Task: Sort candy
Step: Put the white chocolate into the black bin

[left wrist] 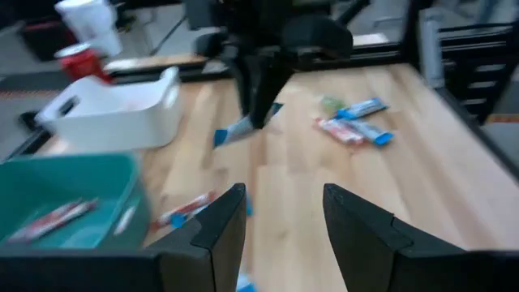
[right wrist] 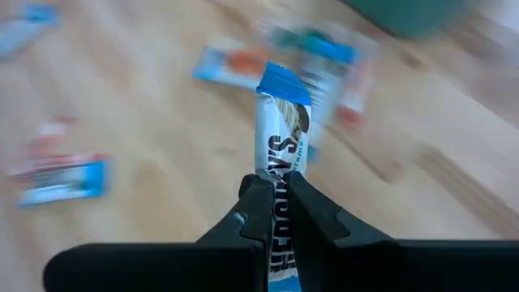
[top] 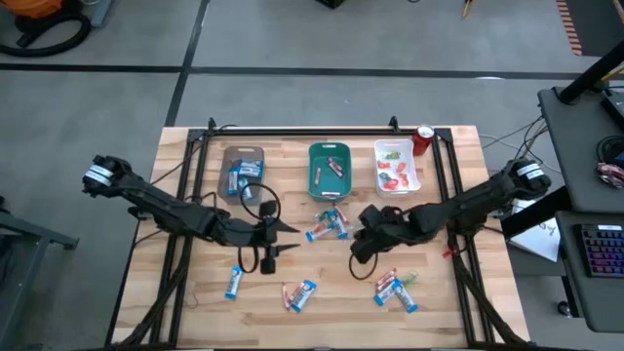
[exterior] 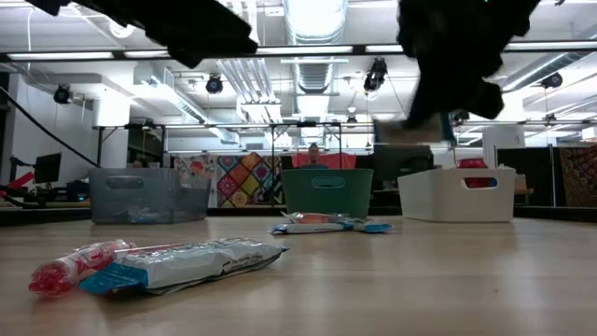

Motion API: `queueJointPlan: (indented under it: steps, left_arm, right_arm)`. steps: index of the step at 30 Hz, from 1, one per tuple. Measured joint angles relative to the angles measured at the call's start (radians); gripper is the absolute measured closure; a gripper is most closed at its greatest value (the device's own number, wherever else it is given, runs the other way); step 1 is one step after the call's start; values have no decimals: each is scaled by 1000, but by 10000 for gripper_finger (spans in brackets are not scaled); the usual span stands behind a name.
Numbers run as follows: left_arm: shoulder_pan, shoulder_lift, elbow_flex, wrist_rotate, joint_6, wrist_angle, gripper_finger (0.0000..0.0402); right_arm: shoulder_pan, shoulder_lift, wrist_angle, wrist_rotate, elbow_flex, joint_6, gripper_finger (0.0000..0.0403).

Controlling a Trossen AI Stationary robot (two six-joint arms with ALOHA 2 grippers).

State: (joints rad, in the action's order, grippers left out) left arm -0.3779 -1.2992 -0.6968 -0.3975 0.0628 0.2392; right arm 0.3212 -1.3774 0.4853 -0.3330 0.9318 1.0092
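The right end effector (right wrist: 276,212) is clenched on a blue-and-white bar wrapper (right wrist: 283,134), pinching it near its lower end so that the bar sticks out past the fingertips. In the high view this end effector (top: 363,244) hangs over the wooden counter (top: 195,283), on the near side of the teal tray (top: 316,181) and a little toward the white tray (top: 410,182). From the left wrist view the bar (left wrist: 243,127) hangs clear above the counter boards.

The left end effector (left wrist: 280,212) is released, its two dark fingers standing apart with nothing between them. It sits near the teal tray's front, toward the grey tray (top: 243,156).

More candy lies loose on the counter. A small cluster of blue-and-white wrappers (top: 329,227) rests just in front of the teal tray, between the two end effectors. Further from that tray, near the counter's front edge, lie a single blue bar (top: 234,282), a group of three wrappers (top: 300,293) and another group with red and blue wrappers (top: 394,289).

The teal tray holds slim red sticks (top: 334,168). The white tray beside it holds small red pieces (top: 393,176) and a green one. The grey tray, on the teal tray's other side, holds blue-and-white bars (top: 240,175). A red can (top: 423,138) stands just beyond the white tray.
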Motion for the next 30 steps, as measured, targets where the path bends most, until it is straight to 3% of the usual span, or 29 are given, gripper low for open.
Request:
queueJointPlan:
  steps: [3,12,16,30]
  left_arm:
    - [1,-55,0,48,-46,112,253]
    - [8,-195,0,108,-101,366,253]
    - [13,-233,0,152,-77,425,253]
    - [35,-355,-9,150,-54,578,255]
  right_arm:
    - [19,4,-136,13,0,-113,380]
    - [26,-60,-485,210,-1,-387,380]
    - [26,-67,-514,211,-1,-431,380]
    - [26,-67,-528,232,2,-472,381]
